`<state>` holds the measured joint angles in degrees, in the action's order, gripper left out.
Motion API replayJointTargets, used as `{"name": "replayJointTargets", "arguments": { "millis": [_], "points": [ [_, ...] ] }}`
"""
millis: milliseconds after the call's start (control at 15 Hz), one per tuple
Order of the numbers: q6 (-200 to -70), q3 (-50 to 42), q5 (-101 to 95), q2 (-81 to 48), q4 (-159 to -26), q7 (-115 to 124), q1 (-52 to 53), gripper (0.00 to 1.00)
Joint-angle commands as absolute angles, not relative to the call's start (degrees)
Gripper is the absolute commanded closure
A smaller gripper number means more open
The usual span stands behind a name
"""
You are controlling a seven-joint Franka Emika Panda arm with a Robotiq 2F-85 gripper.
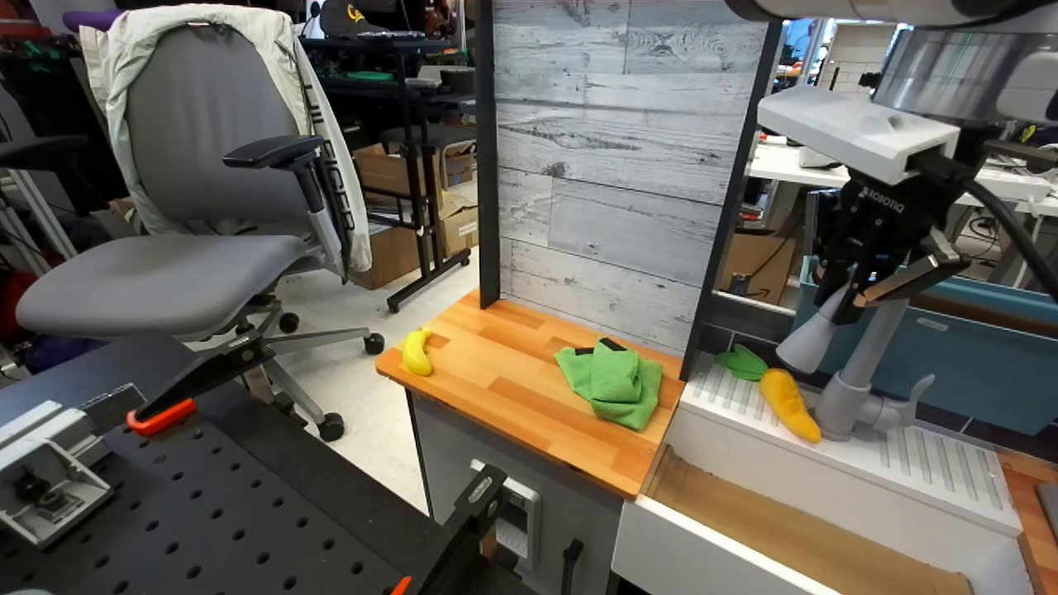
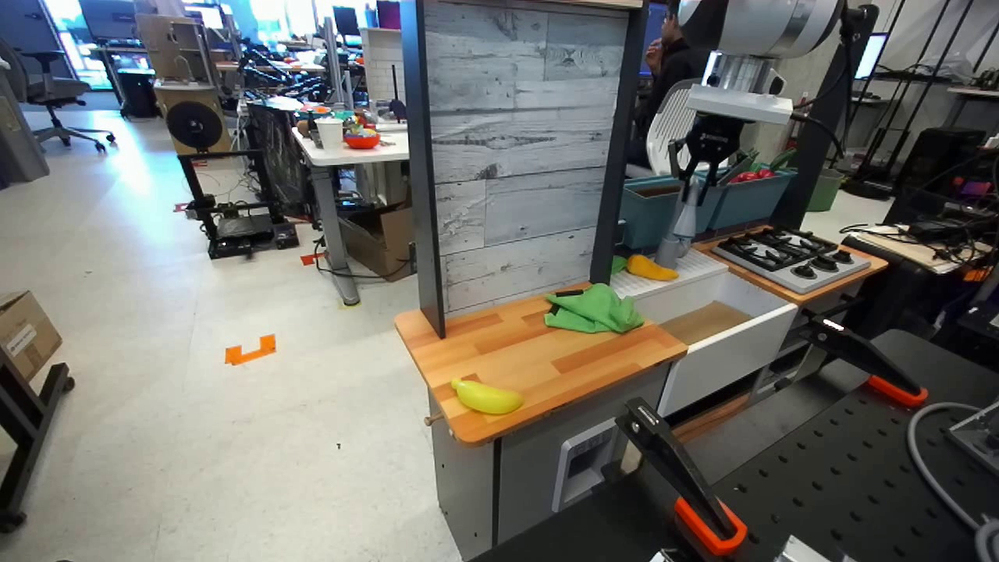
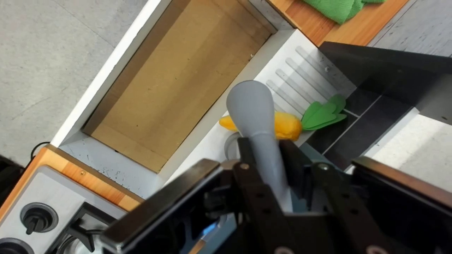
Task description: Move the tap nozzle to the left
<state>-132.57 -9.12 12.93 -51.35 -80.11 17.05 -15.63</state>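
The tap nozzle is a grey arched spout with a flared end (image 1: 803, 340); it also shows in an exterior view (image 2: 685, 222) and in the wrist view (image 3: 251, 106). It rises from a grey base on the ribbed back ledge of the white sink (image 1: 711, 541). My gripper (image 1: 849, 306) is above the ledge with one finger on each side of the spout tube, just behind the flare. In the wrist view the fingers (image 3: 264, 146) lie close against the tube, and the gripper looks shut on it. The top of the arch is hidden by the gripper.
An orange-yellow toy carrot (image 1: 789, 405) with green leaves lies on the ledge beside the tap base. A green cloth (image 1: 616, 384) and a yellow banana (image 1: 416, 352) lie on the wooden counter. A wood-look panel (image 1: 628, 149) stands behind the counter. A stove (image 2: 792, 256) adjoins the sink.
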Motion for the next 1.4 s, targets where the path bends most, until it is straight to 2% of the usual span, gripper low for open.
{"name": "replayJointTargets", "arguments": {
  "millis": [0, 933, 1333],
  "points": [
    [-127.93, -6.15, 16.28, -51.97, -76.95, 17.58, -16.95, 0.94],
    [-121.79, -1.21, 25.45, -56.48, -63.45, 26.89, -16.71, 0.94],
    [-121.70, -1.25, 26.13, -55.96, -63.96, 26.13, -17.41, 0.94]
  ]
}}
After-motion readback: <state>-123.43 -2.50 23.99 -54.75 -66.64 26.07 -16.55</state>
